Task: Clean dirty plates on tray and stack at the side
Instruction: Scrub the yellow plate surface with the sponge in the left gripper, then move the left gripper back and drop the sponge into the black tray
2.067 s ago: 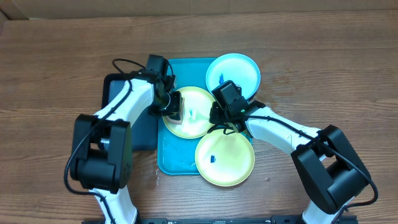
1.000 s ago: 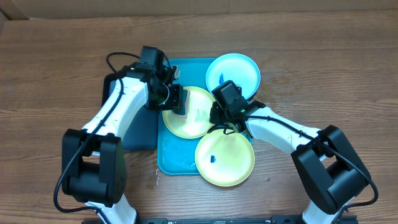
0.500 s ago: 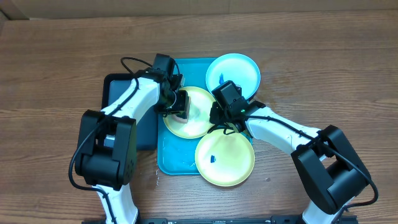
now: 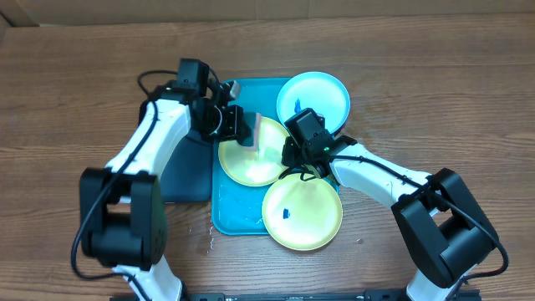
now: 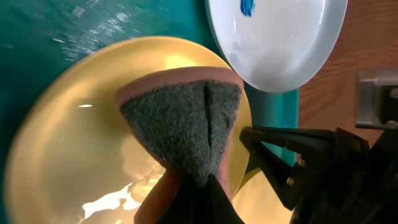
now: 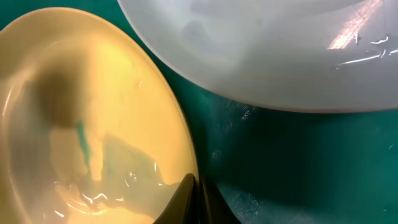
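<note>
My left gripper [image 4: 239,125] is shut on a sponge [image 5: 181,123], grey scouring side down, held above the far-left part of the middle yellow-green plate [image 4: 257,157] on the turquoise tray [image 4: 227,214]. My right gripper [image 6: 196,186] is shut on that plate's rim [image 6: 180,134], at its right edge [image 4: 289,157]. A faint teal streak [image 6: 81,140] shows on this plate in the right wrist view. The light blue plate [image 4: 314,99] with a blue smudge [image 5: 247,6] lies at the tray's far right. A second yellow-green plate [image 4: 303,214] with a blue smudge [image 4: 287,212] lies at the front.
A black tray [image 4: 180,177] sits left of the turquoise tray, partly under my left arm. Small blue specks mark the turquoise tray's floor [image 4: 242,201]. Bare wooden table [image 4: 435,92] surrounds both trays.
My left gripper has lifted the sponge off the middle plate. The right arm and all plates have stayed still.
</note>
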`<action>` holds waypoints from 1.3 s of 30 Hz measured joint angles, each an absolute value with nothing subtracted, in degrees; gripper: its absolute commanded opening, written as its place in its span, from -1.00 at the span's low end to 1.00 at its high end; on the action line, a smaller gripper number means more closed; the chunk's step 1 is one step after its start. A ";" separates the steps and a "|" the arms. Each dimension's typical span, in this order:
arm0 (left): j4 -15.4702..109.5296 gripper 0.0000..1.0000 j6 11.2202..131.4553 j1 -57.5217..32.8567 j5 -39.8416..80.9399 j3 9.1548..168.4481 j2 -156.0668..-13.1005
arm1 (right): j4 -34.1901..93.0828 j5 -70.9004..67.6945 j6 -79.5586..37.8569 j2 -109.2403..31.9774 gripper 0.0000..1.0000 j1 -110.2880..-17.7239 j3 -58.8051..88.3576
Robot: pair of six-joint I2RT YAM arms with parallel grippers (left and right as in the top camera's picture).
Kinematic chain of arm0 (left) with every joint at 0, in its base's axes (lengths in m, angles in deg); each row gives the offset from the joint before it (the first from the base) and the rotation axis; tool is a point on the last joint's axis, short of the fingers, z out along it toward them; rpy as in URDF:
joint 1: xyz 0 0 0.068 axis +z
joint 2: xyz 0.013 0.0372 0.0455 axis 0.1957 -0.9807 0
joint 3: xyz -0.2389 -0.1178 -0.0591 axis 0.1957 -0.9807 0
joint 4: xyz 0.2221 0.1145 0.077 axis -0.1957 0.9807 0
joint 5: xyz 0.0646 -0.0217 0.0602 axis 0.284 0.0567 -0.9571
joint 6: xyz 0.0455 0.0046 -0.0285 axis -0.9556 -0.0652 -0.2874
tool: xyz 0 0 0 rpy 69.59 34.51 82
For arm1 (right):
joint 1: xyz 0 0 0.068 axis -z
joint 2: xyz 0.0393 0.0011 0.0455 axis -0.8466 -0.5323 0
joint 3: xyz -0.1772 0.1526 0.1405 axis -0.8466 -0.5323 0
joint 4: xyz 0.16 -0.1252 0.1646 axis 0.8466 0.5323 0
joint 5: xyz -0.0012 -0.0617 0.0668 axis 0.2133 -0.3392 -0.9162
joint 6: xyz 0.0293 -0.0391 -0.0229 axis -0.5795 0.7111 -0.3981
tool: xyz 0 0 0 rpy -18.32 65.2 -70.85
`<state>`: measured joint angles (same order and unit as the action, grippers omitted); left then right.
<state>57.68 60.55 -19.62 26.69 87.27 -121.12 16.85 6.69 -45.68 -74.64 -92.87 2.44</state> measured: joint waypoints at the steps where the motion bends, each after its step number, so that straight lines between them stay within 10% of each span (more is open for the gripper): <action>1: 58.47 -0.92 60.55 -19.67 24.94 87.56 -120.09 | 16.82 6.69 -45.70 -74.62 -0.92 -92.87 2.44; 17: 59.21 -0.92 62.17 -23.42 8.99 86.18 -127.32 | 16.82 6.67 -45.70 -74.62 -0.92 -92.89 2.44; 39: 66.76 -0.92 60.16 -14.05 23.54 89.19 -113.42 | 16.87 6.67 -45.70 -74.62 -0.92 -92.89 2.44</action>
<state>66.76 60.16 -14.05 23.54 89.19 -113.42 16.87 6.67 -45.70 -74.62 -92.89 2.44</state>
